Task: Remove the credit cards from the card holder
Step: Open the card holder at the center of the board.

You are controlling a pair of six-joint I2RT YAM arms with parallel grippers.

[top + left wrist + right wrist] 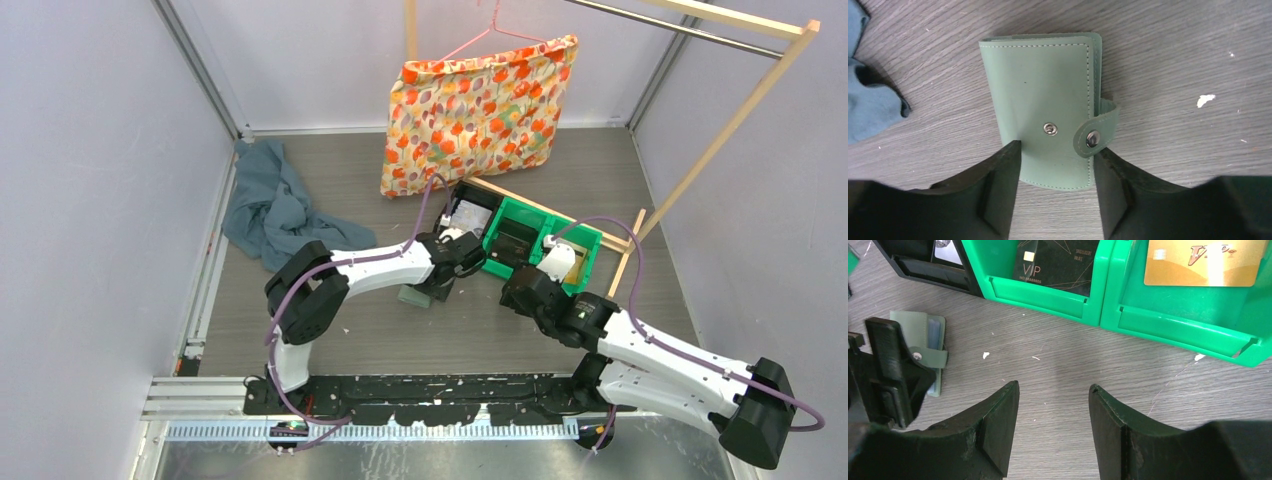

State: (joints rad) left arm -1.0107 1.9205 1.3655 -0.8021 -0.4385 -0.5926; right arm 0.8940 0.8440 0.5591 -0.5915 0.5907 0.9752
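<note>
Lengthwise, card holder (pixel 1043 110) lies between left jaws, seemingly folded.

We read "VIP" on the black card (pixel 1058 265) in one green bin (pixel 1038 292), above a line starting "NO." and a run of eights. The gold card (pixel 1205 262) in the next bin (pixel 1188 325) bears red "VIP" lettering.
</note>
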